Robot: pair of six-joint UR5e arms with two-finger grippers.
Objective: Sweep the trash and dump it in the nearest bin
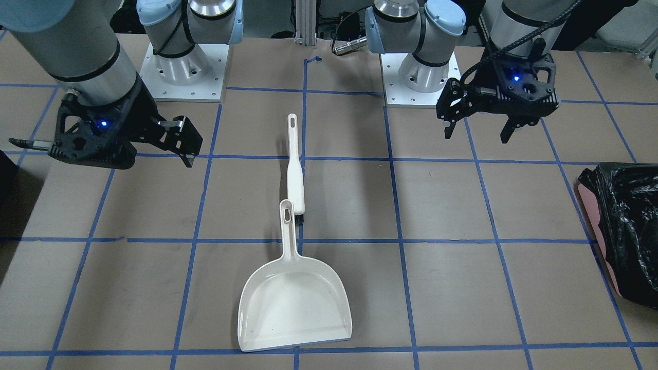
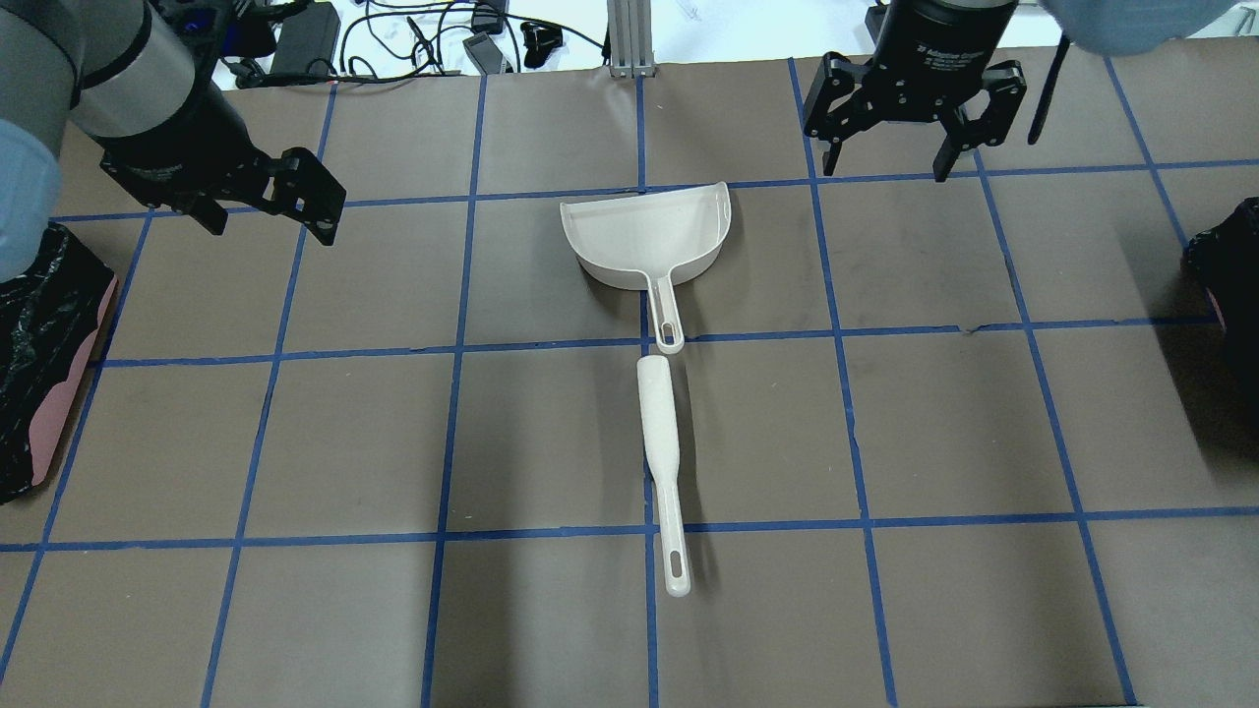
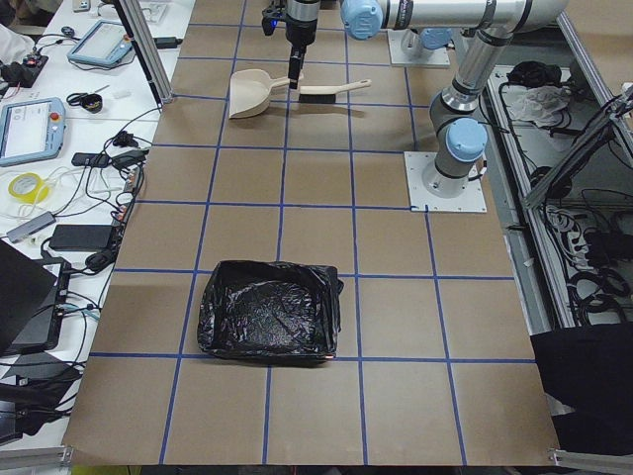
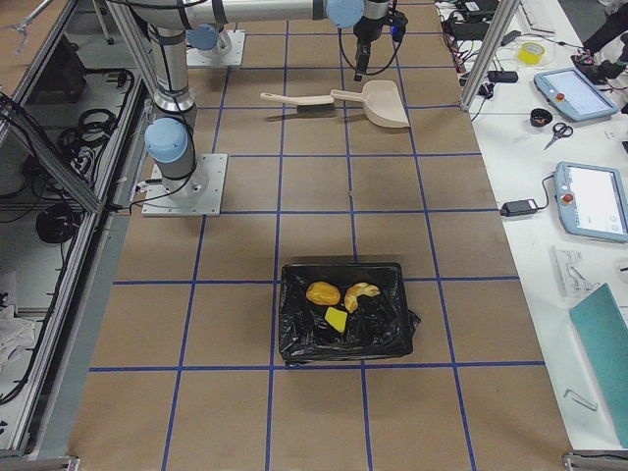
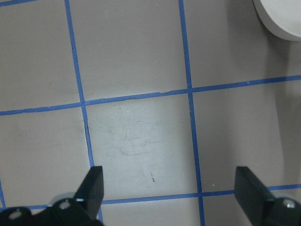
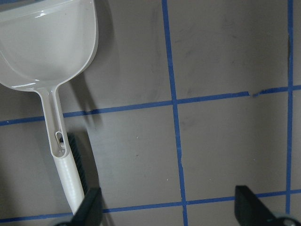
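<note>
The trash lies inside the black-lined bin [image 4: 294, 339] at the robot's right end of the table: an orange-brown lump [image 4: 323, 292], a pale cream curved piece [image 4: 361, 293] and a yellow wedge [image 4: 336, 320]. A white dustpan [image 2: 644, 231] rests flat mid-table with nothing in it. The white brush [image 2: 659, 423] lies in line behind its handle. My left gripper [image 2: 270, 228] hovers open, far to the left of the pan. Right of the pan my right gripper [image 2: 887, 169] also hangs open. Neither holds anything.
A second black-lined bin [image 3: 267, 307] stands at the table's left end, with nothing visible inside. Blue tape lines grid the brown tabletop [image 2: 551, 442]. Cables and devices [image 2: 413, 39] lie beyond the far edge. Both arm bases [image 1: 182, 72] are bolted at the robot side.
</note>
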